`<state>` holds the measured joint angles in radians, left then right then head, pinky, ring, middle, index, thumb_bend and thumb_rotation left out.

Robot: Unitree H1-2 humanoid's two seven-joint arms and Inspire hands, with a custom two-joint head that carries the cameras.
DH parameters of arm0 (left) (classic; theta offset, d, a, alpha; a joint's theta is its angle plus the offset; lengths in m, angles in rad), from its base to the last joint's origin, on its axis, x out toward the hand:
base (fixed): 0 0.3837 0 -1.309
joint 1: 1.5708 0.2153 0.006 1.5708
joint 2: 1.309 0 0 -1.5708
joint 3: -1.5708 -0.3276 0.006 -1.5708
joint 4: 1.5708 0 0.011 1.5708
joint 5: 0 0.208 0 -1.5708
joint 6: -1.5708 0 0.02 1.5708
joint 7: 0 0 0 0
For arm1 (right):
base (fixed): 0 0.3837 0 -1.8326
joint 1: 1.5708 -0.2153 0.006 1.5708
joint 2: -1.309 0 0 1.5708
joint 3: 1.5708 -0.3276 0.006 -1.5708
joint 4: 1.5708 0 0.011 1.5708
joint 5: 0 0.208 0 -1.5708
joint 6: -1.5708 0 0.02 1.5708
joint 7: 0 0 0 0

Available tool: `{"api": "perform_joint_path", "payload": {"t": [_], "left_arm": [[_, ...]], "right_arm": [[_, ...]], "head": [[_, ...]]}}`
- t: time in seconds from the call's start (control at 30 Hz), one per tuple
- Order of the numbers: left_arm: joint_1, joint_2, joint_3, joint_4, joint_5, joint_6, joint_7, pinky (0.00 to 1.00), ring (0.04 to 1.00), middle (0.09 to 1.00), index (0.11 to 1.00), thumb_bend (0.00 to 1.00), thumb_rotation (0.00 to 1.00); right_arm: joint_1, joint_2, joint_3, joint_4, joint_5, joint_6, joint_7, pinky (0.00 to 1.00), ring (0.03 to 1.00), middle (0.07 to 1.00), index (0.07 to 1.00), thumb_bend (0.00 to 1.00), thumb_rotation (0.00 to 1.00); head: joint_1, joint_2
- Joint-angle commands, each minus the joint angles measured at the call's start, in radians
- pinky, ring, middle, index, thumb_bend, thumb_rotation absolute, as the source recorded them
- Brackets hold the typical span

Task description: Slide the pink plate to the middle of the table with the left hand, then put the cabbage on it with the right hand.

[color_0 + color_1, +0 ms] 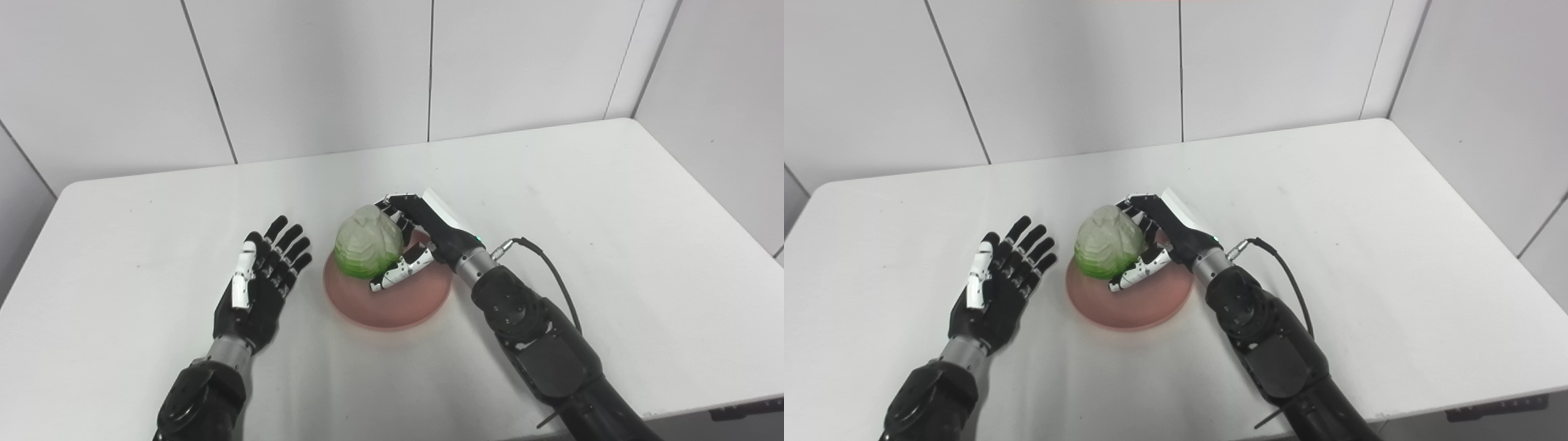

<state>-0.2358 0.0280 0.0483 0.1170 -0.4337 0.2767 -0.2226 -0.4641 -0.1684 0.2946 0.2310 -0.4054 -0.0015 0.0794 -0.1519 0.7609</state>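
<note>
The pink plate (pixel 392 303) lies near the middle of the white table (pixel 612 202). A pale green cabbage (pixel 367 242) sits over the plate's far left part. My right hand (pixel 422 242) is wrapped around the cabbage from the right, fingers behind it and thumb under its front. Whether the cabbage rests on the plate or hangs just above it I cannot tell. My left hand (pixel 263 275) is held open and empty just above the table just left of the plate, palm up, fingers spread, not touching the plate.
White wall panels (pixel 306 73) stand behind the table and along its right side. A black cable (pixel 551 263) loops from my right wrist. The table's front edge runs close under both forearms.
</note>
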Motion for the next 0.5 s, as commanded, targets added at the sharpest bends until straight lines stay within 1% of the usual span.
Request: {"api": "perform_joint_path", "payload": {"t": [0.0, 0.17, 0.27, 0.33, 0.37, 0.43, 0.47], "left_arm": [[0.024, 0.001, -0.004, 0.016, 0.018, 0.066, 0.023, 0.94, 0.927, 0.927, 0.924, 0.39, 1.00], [0.023, 0.002, -0.005, 0.011, 0.019, 0.073, 0.025, 0.94, 0.927, 0.927, 0.927, 0.39, 1.00], [0.021, 0.001, -0.004, 0.013, 0.019, 0.073, 0.026, 0.94, 0.924, 0.924, 0.923, 0.39, 1.00], [0.021, 0.002, -0.005, 0.014, 0.020, 0.071, 0.024, 0.94, 0.924, 0.924, 0.924, 0.39, 1.00], [0.021, 0.002, -0.006, 0.013, 0.021, 0.071, 0.025, 0.94, 0.925, 0.925, 0.925, 0.39, 1.00], [0.020, 0.002, -0.007, 0.013, 0.021, 0.071, 0.025, 0.94, 0.924, 0.925, 0.925, 0.39, 1.00], [0.020, 0.003, -0.008, 0.015, 0.022, 0.068, 0.022, 0.94, 0.925, 0.926, 0.926, 0.39, 1.00]], "right_arm": [[-0.025, -0.021, 0.004, -0.032, -0.017, -0.065, -0.001, 0.35, 0.380, 0.440, 0.512, 0.53, 0.00], [-0.013, -0.046, 0.015, -0.060, -0.042, -0.071, 0.014, 0.37, 0.397, 0.445, 0.520, 0.53, 0.00], [0.000, -0.057, 0.016, -0.090, -0.045, -0.052, 0.037, 0.38, 0.411, 0.443, 0.525, 0.52, 0.00], [0.007, -0.064, 0.017, -0.106, -0.052, -0.044, 0.049, 0.40, 0.433, 0.450, 0.524, 0.53, 0.00], [0.009, -0.068, 0.020, -0.116, -0.062, -0.035, 0.057, 0.42, 0.467, 0.460, 0.521, 0.53, 0.00], [0.011, -0.077, 0.025, -0.133, -0.081, -0.020, 0.074, 0.45, 0.493, 0.464, 0.520, 0.53, 0.00], [0.011, -0.085, 0.031, -0.145, -0.097, -0.017, 0.082, 0.48, 0.520, 0.492, 0.543, 0.61, 0.00]], "head": [[0.001, 0.007], [0.000, 0.012], [0.002, 0.018], [0.003, 0.019], [0.005, 0.021], [0.006, 0.022], [0.006, 0.022]]}}
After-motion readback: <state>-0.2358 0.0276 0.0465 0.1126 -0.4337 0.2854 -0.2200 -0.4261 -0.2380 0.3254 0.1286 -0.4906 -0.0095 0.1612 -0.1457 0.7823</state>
